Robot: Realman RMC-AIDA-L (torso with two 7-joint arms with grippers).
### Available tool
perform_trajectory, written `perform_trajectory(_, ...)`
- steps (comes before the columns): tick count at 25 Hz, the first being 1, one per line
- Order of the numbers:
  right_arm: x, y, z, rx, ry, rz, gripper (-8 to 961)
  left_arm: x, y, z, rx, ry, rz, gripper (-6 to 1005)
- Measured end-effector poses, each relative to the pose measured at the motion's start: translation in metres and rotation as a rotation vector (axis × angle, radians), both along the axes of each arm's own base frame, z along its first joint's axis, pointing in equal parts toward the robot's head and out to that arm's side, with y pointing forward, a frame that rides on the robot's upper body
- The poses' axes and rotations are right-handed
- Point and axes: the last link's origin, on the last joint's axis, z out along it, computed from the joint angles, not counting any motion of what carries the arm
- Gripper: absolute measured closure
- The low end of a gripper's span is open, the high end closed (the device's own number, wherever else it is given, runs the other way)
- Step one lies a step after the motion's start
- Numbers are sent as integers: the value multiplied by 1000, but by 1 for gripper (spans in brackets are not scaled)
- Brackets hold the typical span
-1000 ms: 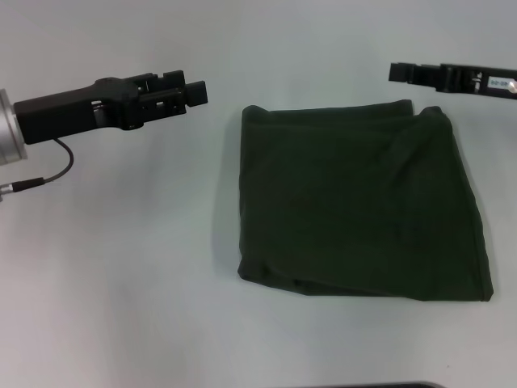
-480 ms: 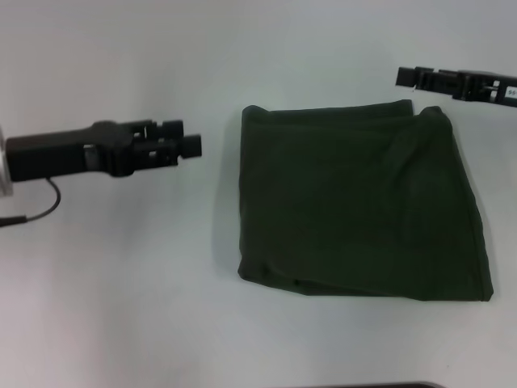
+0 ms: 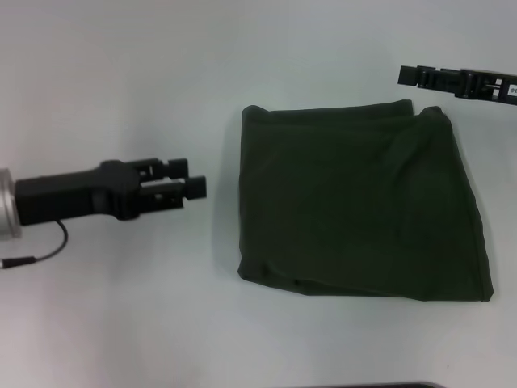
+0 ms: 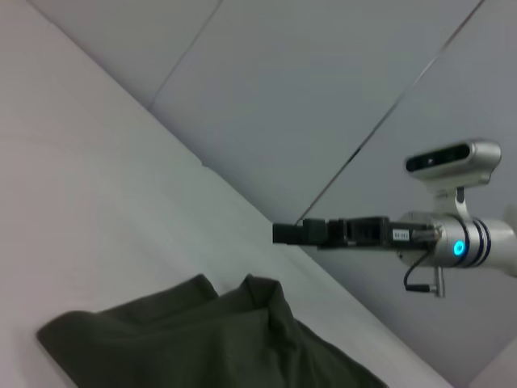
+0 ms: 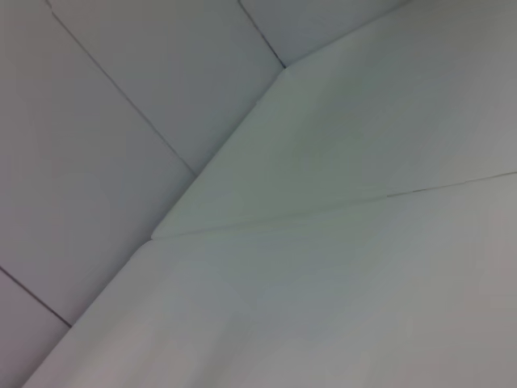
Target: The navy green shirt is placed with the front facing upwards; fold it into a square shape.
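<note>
The navy green shirt lies folded into a rough square on your white desk, right of centre; your left tool hovers just off its left edge, apart from the cloth, holding nothing, jaws open; your right tool hangs beyond the far right corner, grip state untellable.

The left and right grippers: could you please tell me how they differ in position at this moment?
The left gripper sits beside the navy green shirt on its left, level with the shirt's middle; the right gripper sits past the shirt's far right corner. The left arm shows most of its black body and a cable in the head view, while the right is cut off by the edge. Neither touches the shirt, and both hold nothing.
</note>
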Motion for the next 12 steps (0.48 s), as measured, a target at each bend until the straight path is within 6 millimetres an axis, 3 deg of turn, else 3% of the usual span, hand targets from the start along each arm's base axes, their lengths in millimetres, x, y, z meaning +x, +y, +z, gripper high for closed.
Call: perform_trajectory(12,0,1,4,7,20,-11,349,-1,-13,-34,-33,42,24,300)
